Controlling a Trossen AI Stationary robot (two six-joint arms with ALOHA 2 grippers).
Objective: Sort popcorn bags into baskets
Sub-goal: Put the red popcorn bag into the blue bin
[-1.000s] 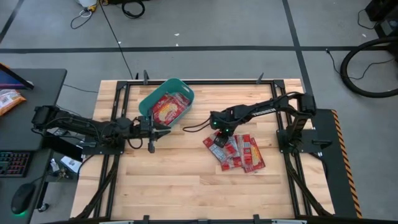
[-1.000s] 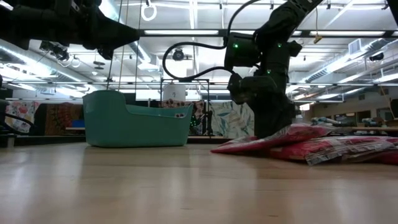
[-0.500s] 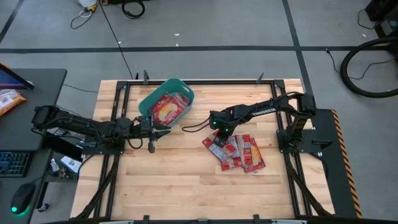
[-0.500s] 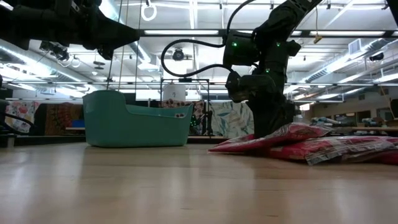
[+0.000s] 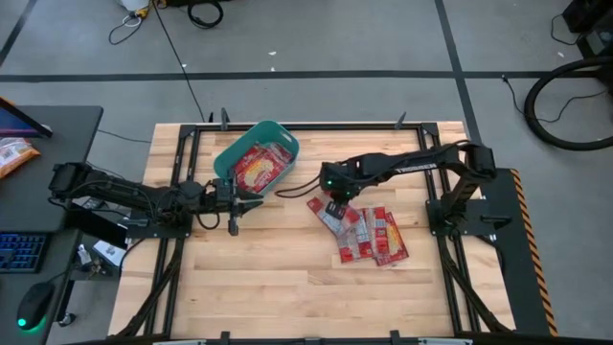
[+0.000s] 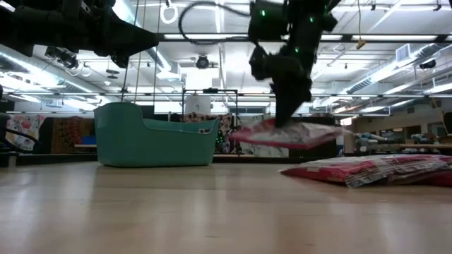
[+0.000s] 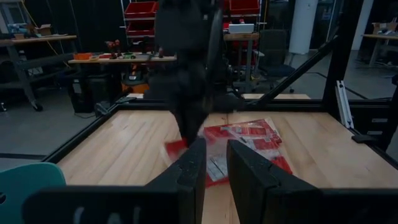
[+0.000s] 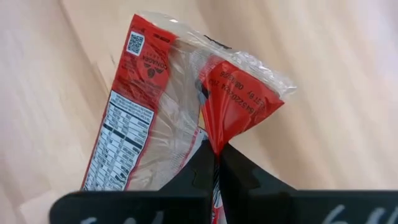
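Observation:
The teal basket stands near the table's far edge with red popcorn packets lying inside. My right gripper hangs above mid-table, shut on one red packet. Right of it, several more packets lie flat in an overlapping pile on the wood. My left gripper hovers just in front of the basket, its fingers a narrow gap apart with nothing between them. My right gripper pinches the packet between its two fingers by a gathered fold in its middle, coming from above and pointing down. The packet is lifted clear of the table. It hangs close under the fingertips, lying nearly level.
A black metal frame runs around the tabletop's edges. Bare wood spreads across the near half of the table. A desk with a keyboard and a mouse stands off the left side.
My right gripper has risen and moved toward the table's left, in the direction of the basket. It has taken the packet up from the left edge of the pile, where it lay a second ago. The packet now hangs clear of the table.

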